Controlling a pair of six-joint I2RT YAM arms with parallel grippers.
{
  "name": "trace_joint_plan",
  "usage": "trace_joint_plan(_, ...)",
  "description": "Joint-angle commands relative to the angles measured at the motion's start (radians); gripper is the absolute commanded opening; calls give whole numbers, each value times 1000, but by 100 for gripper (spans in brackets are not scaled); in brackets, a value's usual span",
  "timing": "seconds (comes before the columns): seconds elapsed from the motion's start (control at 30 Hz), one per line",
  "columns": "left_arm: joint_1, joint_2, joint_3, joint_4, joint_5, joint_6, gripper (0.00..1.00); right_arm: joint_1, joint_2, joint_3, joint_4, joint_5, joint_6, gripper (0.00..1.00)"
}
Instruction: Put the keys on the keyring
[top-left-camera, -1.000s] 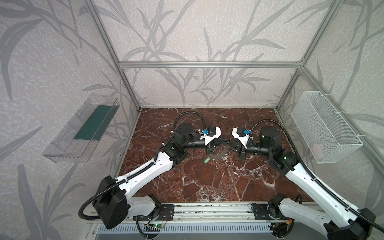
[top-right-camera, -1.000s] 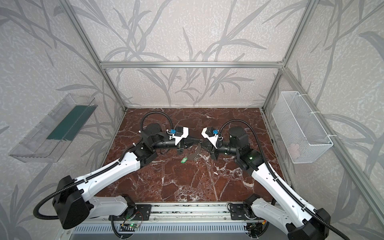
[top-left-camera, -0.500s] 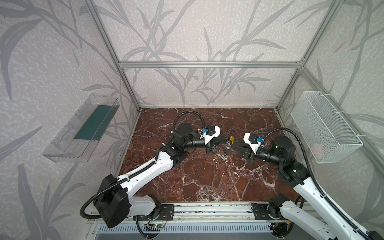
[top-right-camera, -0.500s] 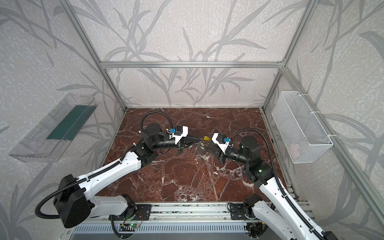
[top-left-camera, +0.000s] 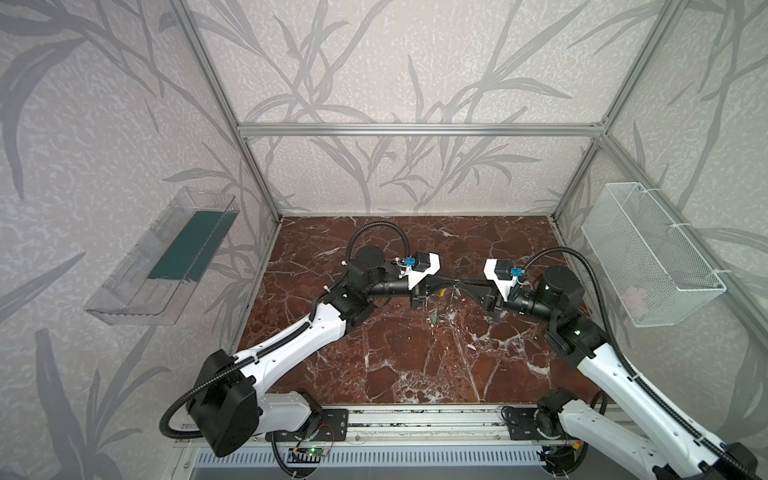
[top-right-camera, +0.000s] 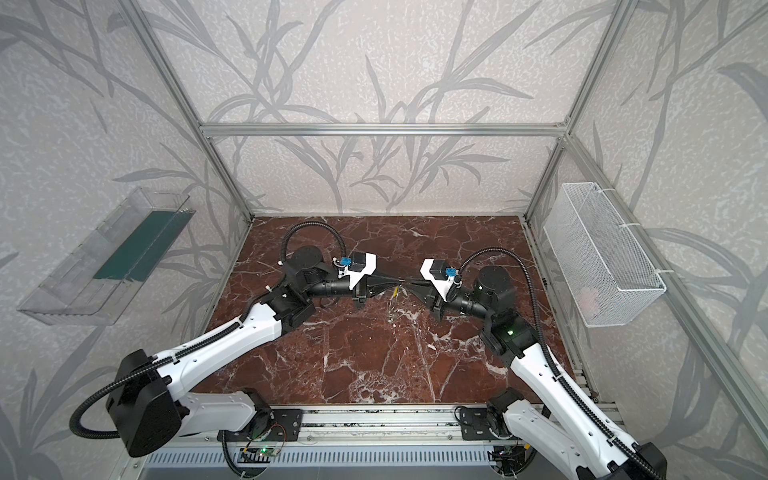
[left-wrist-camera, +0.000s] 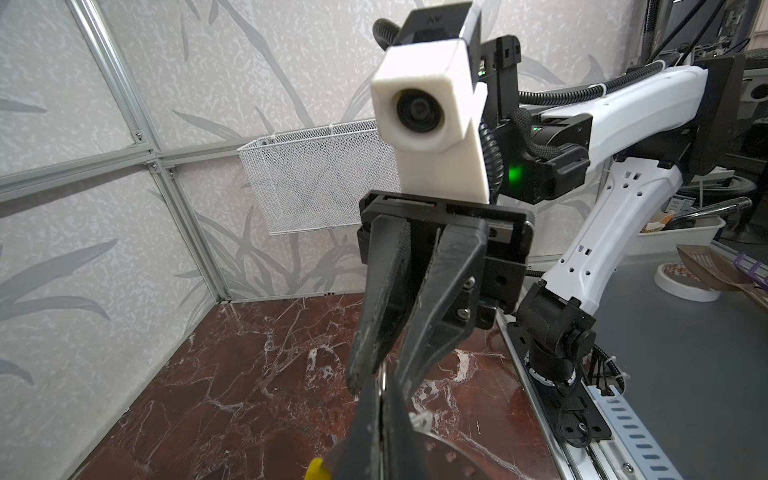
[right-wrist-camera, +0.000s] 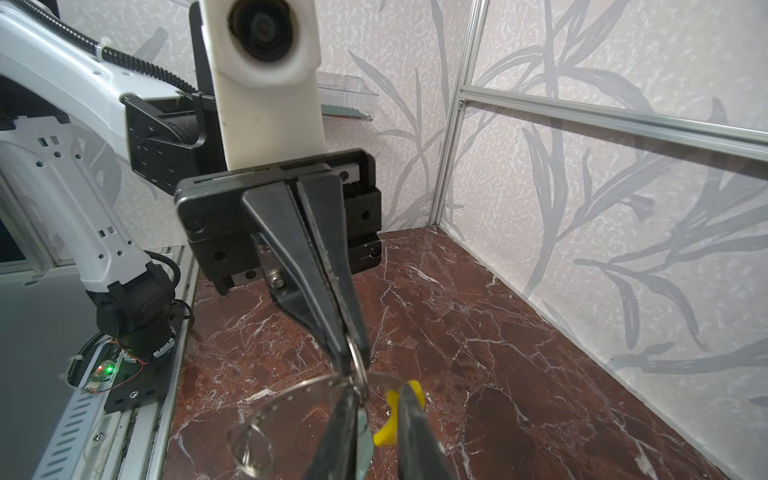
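Count: 1 keyring (right-wrist-camera: 291, 395); 2 keys (right-wrist-camera: 249, 451) hang on it; 2 arms (top-left-camera: 299, 336) flank it; 1 wire basket (top-left-camera: 648, 257) right of it; 1 clear tray (top-left-camera: 137, 291) left.

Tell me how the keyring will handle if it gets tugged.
The keyring is a thin band with holes, so it probably flexes under a squeeze. The left gripper pinches it at one spot only, so it will likely swing or twist when nudged. It looks light, and its glossy surface could slip.
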Motion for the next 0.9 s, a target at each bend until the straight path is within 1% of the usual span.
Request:
trace_joint_plan(0.0, 1, -28, 26, 5, 25, 9, 0, 0, 1, 30, 38, -35, 20, 16)
trace_joint_plan(0.2, 2, -24, 34, -40, 29, 38, 0, 0, -9, 30, 39, -42, 19, 0)
trace_joint_plan(0.3, 1, -22, 55, -120, 16, 84, 1, -1, -14, 47, -15, -38, 0, 0)
trace_joint_plan(0.4, 1, -24, 92, -242, -10, 159, 12, 0, -7, 99, -159, -28, -61, 0)
trace_joint_plan(0.47, 2, -28, 117, -326, -41, 218, 26, 0, 2, 143, -276, -11, -105, 0)
trace_joint_plan(0.5, 0, -30, 132, -368, -63, 244, 30, 0, 12, 167, -326, -5, -124, 0)
trace_joint_plan(0.57, -2, -30, 178, -485, -102, 324, 31, -1, 40, 224, -447, 12, -154, 0)
trace_joint_plan(0.67, -10, -26, 231, -608, -160, 399, 32, 2, 91, 291, -572, 36, -169, 0)
trace_joint_plan(0.87, -38, -3, 298, -739, -242, 480, 32, 41, 173, 372, -692, 99, -194, 0)
